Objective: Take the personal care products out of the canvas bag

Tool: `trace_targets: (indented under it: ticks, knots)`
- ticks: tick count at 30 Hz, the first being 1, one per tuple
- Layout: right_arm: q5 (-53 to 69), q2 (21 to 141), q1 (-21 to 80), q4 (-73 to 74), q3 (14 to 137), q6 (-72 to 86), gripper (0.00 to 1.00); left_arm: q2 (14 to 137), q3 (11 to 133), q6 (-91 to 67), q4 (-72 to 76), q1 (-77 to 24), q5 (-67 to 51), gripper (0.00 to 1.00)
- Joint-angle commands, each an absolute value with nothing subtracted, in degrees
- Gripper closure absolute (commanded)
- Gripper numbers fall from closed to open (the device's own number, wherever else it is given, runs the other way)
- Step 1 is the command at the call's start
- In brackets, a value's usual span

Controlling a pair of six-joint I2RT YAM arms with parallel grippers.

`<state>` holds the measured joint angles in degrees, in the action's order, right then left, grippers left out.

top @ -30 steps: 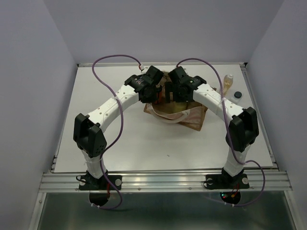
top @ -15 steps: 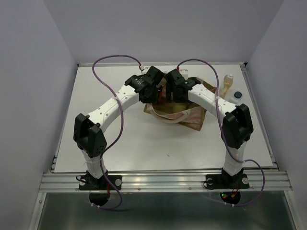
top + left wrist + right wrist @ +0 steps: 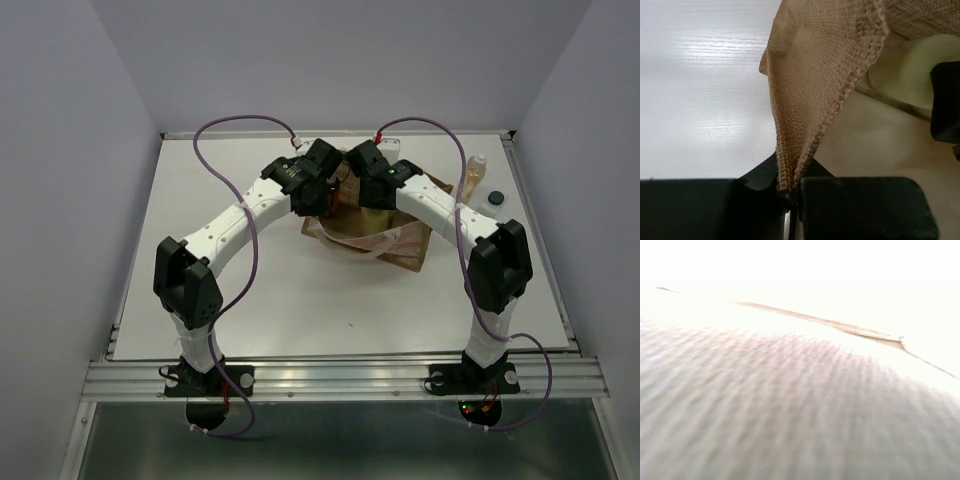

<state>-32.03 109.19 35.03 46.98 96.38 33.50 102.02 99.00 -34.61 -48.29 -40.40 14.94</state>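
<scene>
The canvas bag lies at the middle back of the table, with its white handles toward the front. My left gripper is shut on the bag's woven tan rim, which is pinched between its fingers and held up. Inside the bag, a pale yellow-green bottle shows past the rim. My right gripper reaches into the bag's mouth. One of its black fingers shows beside that bottle. The right wrist view is filled with blurred pale cloth, and its jaws are hidden.
An amber-orange bottle with a white cap stands on the table at the back right. A small pale bottle with a dark cap stands just in front of it. The two wrists are close together over the bag.
My right gripper has moved slightly right within the bag's mouth, a little away from the left gripper. The left arm has kept its hold on the rim and stayed put.
</scene>
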Motion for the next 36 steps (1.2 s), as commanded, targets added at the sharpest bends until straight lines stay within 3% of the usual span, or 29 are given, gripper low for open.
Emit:
trace_targets:
  ticks: [1,11,13,14,28,36]
  knots:
    - [-32.96,108.37,34.45,47.72,95.71,36.65,0.60,100.11,98.52,-34.89,-50.10,-41.13,14.68,1.00]
    - [-31.91,106.79,34.45,48.16,96.76,35.95,0.84,100.28,99.58,-33.84,-50.10,-41.22,15.20,1.00]
    - [-31.55,106.61,34.45,48.25,97.99,34.81,0.97,100.46,99.84,-33.66,-50.27,-41.22,15.38,1.00]
    - [-31.29,106.52,34.45,48.16,98.69,34.28,0.99,100.46,99.93,-33.66,-50.27,-41.22,15.47,1.00]
    - [-26.10,101.69,34.45,48.25,109.33,25.41,0.99,102.65,102.57,-33.13,-50.71,-41.04,16.17,1.00]
    - [-26.99,100.20,34.45,49.13,121.61,20.92,0.99,103.71,104.15,-33.22,-50.98,-40.17,16.96,1.00]
